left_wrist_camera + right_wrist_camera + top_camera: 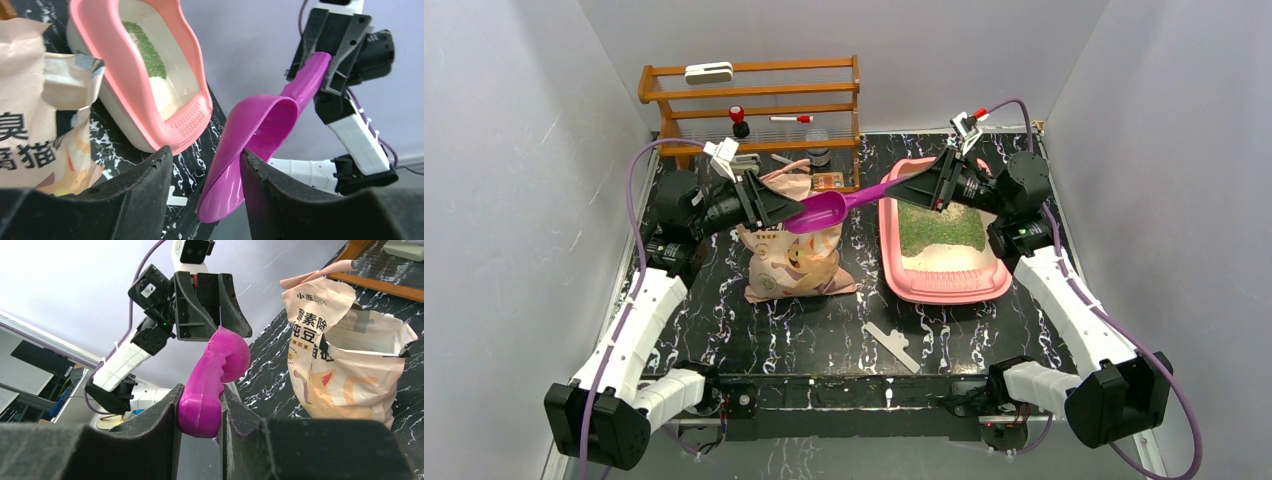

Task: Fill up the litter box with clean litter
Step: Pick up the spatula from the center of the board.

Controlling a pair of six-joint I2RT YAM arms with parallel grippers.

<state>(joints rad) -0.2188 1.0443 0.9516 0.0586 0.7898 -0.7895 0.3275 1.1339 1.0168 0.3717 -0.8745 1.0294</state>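
The pink litter box (pixel 944 288) lies on the right of the table, with green clean litter (pixel 939 228) spread over its far half and pale cream litter at the near end. It also shows in the left wrist view (pixel 190 117), with the litter (pixel 147 50) inside. My right gripper (pixel 890 190) (pixel 202 387) is shut on the handle of a purple scoop (pixel 819 212) (pixel 215 375), held in the air left of the box. My left gripper (pixel 796 212) (pixel 206 150) is open around the scoop's bowl (pixel 260 125), which touches only its right finger.
A beige cat-printed bag (pixel 789 260) (pixel 345 370) stands open-topped under the scoop, left of the box. A wooden shelf rack (pixel 754 100) with small items stands at the back left. A pale flat strip (pixel 892 345) lies near the front edge.
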